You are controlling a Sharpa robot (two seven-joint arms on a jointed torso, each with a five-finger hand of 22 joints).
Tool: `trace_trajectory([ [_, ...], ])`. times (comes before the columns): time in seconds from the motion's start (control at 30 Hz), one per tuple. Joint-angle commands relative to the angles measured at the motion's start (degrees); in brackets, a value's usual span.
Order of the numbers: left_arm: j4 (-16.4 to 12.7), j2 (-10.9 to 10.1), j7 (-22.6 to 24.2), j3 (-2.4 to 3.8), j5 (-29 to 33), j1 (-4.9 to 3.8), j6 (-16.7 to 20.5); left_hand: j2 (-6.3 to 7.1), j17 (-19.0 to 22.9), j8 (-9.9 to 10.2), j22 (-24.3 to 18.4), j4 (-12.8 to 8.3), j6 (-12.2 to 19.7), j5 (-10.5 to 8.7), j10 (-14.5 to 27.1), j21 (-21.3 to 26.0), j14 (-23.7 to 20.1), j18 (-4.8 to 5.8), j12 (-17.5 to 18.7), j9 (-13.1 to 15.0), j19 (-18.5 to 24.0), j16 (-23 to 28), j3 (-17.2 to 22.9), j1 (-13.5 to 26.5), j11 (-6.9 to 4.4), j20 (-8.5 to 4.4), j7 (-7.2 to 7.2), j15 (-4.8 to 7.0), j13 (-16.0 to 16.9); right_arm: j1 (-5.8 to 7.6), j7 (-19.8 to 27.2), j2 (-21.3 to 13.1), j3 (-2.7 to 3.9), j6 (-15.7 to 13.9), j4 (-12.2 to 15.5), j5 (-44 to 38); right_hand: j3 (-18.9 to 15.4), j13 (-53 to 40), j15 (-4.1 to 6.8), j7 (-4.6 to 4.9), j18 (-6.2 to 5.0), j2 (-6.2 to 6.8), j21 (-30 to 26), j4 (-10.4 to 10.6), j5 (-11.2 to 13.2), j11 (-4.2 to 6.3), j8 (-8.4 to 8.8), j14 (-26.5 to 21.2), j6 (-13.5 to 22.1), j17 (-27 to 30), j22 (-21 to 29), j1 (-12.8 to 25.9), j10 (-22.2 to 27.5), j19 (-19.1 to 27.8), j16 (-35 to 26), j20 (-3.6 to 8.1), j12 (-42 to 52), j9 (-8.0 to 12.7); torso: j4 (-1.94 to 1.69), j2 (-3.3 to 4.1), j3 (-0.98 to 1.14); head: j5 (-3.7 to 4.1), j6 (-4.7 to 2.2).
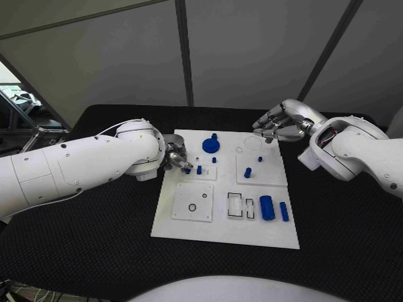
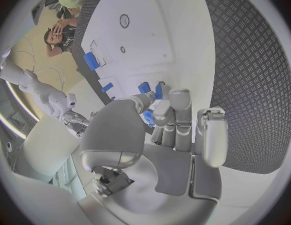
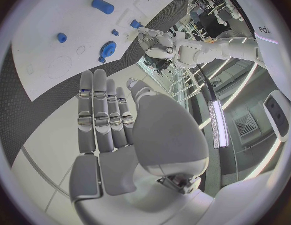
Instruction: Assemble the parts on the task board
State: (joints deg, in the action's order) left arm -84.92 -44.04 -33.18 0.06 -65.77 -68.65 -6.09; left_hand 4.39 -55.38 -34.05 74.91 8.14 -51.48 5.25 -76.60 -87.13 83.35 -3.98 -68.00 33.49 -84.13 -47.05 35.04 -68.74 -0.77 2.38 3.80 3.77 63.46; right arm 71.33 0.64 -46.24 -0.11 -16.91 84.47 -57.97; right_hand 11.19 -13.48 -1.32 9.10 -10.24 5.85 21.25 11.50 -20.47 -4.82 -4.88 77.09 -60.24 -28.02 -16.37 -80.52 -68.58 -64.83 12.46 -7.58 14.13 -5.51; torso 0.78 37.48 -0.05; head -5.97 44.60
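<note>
Left robot hand (image 1: 176, 157) at the board's (image 1: 221, 229) left edge — fingers pinched on a small blue peg (image 2: 159, 91) over the upper-left plate. Blue gear (image 1: 211, 146) stands near the board's top; two blue cylinders (image 1: 267, 207) lie lower right. Right robot hand (image 1: 276, 126) above the board's top-right corner — fingers apart, holding nothing.

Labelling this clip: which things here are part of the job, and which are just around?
Job: task board; blue gear; blue pegs; blue cylinders; left hand, at a peg; right hand.
Around: black table.
</note>
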Motion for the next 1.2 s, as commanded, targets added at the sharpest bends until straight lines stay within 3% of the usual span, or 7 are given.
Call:
trace_trajectory([
  [0.03, -0.2, 0.1, -0.9, 0.04, -1.4, 0.13, -1.0, 0.24, -0.1, -0.3, 12.5, -6.7, 0.1, 0.25, -0.4, -0.2, -0.1, 3.18, -0.3, 0.1, -4.4, 0.1, 7.0, 0.0, -0.09, -0.36, -0.31, 0.45, 0.0, 0.12, 0.5, 0.0, 0.04, 0.0, 0.1, -0.1, 0.3, 0.1, -0.05, 0.20, -0.24, -0.12, -0.2, -0.1, -0.2, -0.06, 0.26, 0.3, -0.2, -0.1, 0.1, -0.3, -0.2, -0.3, -0.3, -0.11, -0.2, 0.0, 0.01, -0.06, -0.04, -0.12, 0.18],
  [0.93, -0.2, 0.4, -2.2, 0.04, -1.5, 0.61, -1.5, 0.59, -0.1, -0.5, 12.6, -6.9, 0.1, 0.29, -0.5, -0.3, -0.1, 3.21, -0.2, 0.2, -4.5, 0.1, 8.0, 0.5, -0.12, -0.40, -0.33, 0.47, 0.0, 0.12, 0.4, -0.2, 0.04, 0.0, 0.2, -0.2, 0.4, 0.1, -0.05, 0.21, -0.23, -0.15, -0.2, -0.1, -0.2, -0.06, 0.25, 0.3, -0.2, -0.1, 0.1, -0.3, -0.2, -0.4, -0.3, -0.10, -0.2, 0.0, 0.05, -0.01, 0.01, -0.04, 0.26],
  [1.1, 0.0, 0.8, -2.1, 0.03, -1.3, 0.62, -1.9, 1.13, -0.1, -1.0, 12.8, -6.6, -0.3, 0.34, -0.8, -0.4, -0.1, 3.25, -0.5, 0.4, -4.6, 0.1, 8.4, 2.1, -0.25, -0.43, -0.57, 0.54, 0.2, 0.12, 0.4, -0.2, 0.04, 0.0, 0.3, -0.2, 0.4, 0.1, -0.05, 0.21, -0.23, -0.15, -0.2, -0.1, -0.2, -0.06, 0.25, 0.3, -0.2, -0.1, 0.1, -0.3, -0.2, -0.4, -0.3, -0.10, -0.2, 0.0, 0.03, -0.04, 0.03, -0.06, 0.42],
  [1.2, 0.2, 1.0, -2.4, 0.03, -0.6, 0.63, -1.7, 1.29, -0.1, -1.3, 12.9, -5.1, -0.9, 0.13, -1.1, -0.6, 0.0, 3.30, -0.7, 0.5, -4.7, 0.1, 7.5, 4.6, -0.41, -0.48, -0.84, 0.61, 0.4, 0.13, 0.4, -0.3, 0.05, 0.0, 0.3, -0.2, 0.4, 0.1, -0.05, 0.21, -0.23, -0.15, -0.2, -0.1, -0.2, -0.06, 0.25, 0.3, -0.2, -0.1, 0.1, -0.3, -0.2, -0.4, -0.3, -0.10, -0.2, 0.0, 0.01, -0.03, 0.04, 0.00, 0.40],
])
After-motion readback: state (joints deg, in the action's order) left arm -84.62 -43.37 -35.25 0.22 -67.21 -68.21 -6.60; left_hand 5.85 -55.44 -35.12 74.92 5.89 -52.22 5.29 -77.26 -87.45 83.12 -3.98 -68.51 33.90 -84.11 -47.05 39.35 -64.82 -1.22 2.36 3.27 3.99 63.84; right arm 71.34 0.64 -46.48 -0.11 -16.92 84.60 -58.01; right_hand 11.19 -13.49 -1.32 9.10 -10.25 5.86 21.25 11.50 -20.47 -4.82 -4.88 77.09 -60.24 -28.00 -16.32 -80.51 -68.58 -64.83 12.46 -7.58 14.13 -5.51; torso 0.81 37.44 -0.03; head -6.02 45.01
